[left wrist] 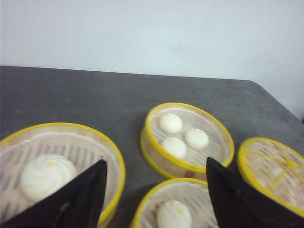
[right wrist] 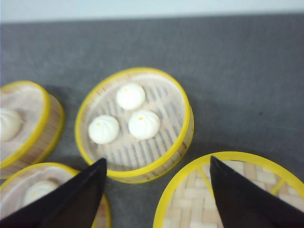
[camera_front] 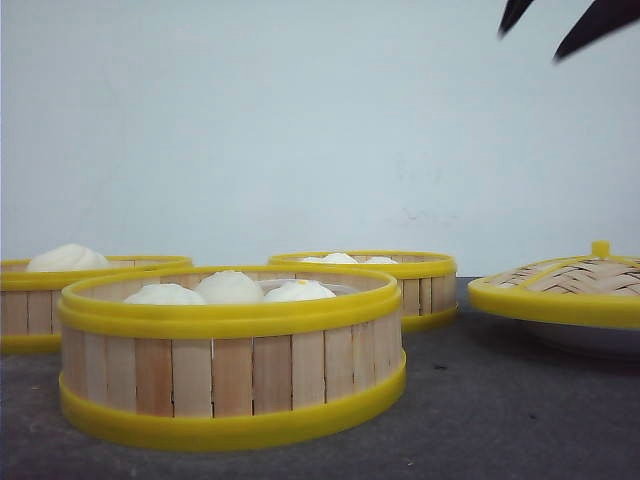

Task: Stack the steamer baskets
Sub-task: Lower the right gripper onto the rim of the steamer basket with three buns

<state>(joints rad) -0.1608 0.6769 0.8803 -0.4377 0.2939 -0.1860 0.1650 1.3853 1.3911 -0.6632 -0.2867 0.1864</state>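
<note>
Three steamer baskets with pale slat walls and yellow rims stand apart on the dark table, none stacked. The nearest [camera_front: 232, 375] holds three white buns. A second [camera_front: 30, 310] is at the left and a third [camera_front: 420, 290] behind to the right. My left gripper [left wrist: 156, 160] hovers open and empty over the gap between the left basket [left wrist: 116, 156], the near one [left wrist: 156, 187] and the far one [left wrist: 151, 137]. My right gripper [right wrist: 157, 159] is open and empty, high above the far basket [right wrist: 140, 173]; its black tips [camera_front: 530, 47] show at the top right of the front view.
A domed woven lid [camera_front: 560, 285] with a yellow rim and knob rests on a white plate [camera_front: 600, 345] at the right, close beside the far basket. It also shows under my right gripper as the lid [right wrist: 190, 199]. A pale wall stands behind the table.
</note>
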